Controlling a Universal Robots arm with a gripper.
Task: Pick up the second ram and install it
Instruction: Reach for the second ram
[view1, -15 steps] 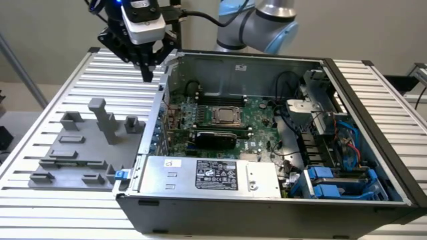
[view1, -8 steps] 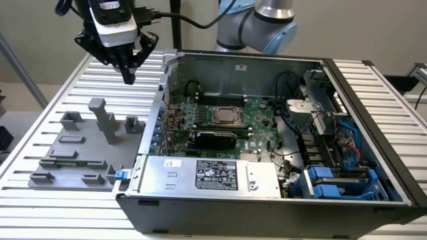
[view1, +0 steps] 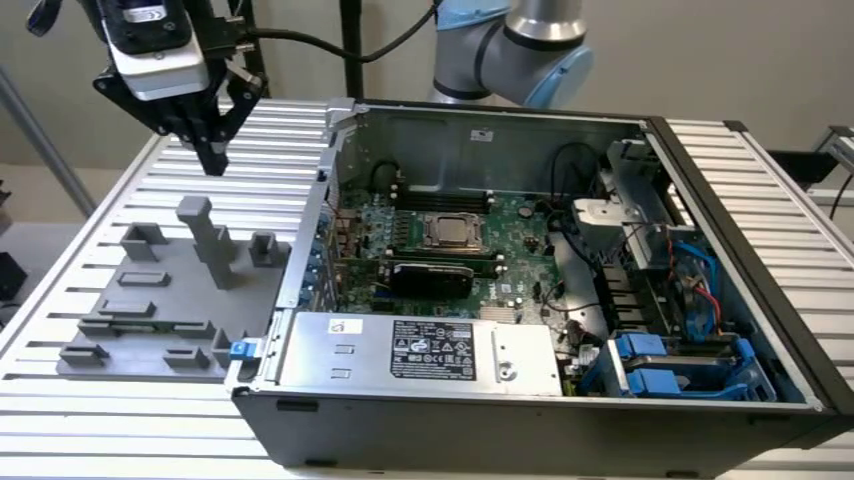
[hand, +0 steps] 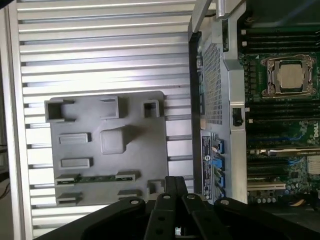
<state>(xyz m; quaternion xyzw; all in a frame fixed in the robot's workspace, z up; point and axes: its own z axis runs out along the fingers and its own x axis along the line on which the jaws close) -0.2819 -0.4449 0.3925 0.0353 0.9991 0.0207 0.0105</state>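
A slim greenish ram stick (hand: 98, 178) stands on its long edge in the grey plastic fixture (hand: 107, 150), held between two small clips near one edge of the block. My gripper (view1: 214, 160) hangs high above the ribbed table, over the far end of that fixture (view1: 160, 310), and touches nothing. Its black fingers (hand: 172, 186) are shut together with nothing between them, a short way off the ram stick. The open computer case (view1: 561, 260) stands beside the fixture on the exterior view's right, with the green motherboard (view1: 447, 250) and its long black slots exposed.
The fixture carries a tall grey post (view1: 207, 235) and several raised blocks. The case's metal side wall (view1: 314, 230) rises between fixture and motherboard. A silver power supply (view1: 420, 350) fills the case's near side; cables and blue drive bays (view1: 681, 370) sit on the exterior view's right.
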